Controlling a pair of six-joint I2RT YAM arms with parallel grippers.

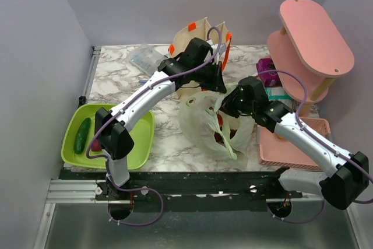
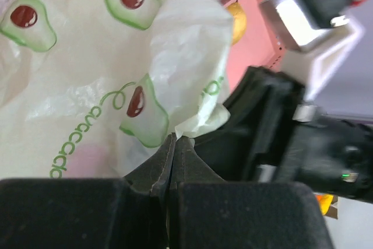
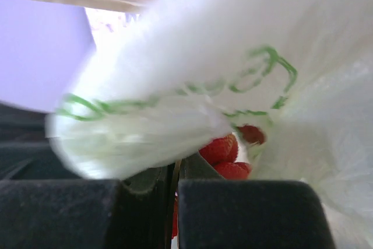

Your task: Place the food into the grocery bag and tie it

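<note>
The grocery bag [image 1: 204,125], thin pale green plastic with avocado prints, sits crumpled at the table's middle. Red strawberries [image 1: 219,122] show inside it, and again in the right wrist view as strawberries [image 3: 221,150]. My left gripper [image 1: 220,86] hangs over the bag's far rim, and in its own view the left gripper [image 2: 175,138] is shut on a fold of the bag [image 2: 105,86]. My right gripper [image 1: 227,102] meets it from the right; the right gripper [image 3: 178,164] is shut with a blurred band of the bag [image 3: 163,126] across its tips. A yellow lemon [image 2: 236,21] peeks past the bag.
A green plate [image 1: 137,144] at the left holds a cucumber [image 1: 83,135] and a reddish item [image 1: 95,144] half hidden by the left arm. A beige tote [image 1: 201,36] stands behind the bag. At the right are a pink shelf [image 1: 315,33] and a pink basket [image 1: 291,147].
</note>
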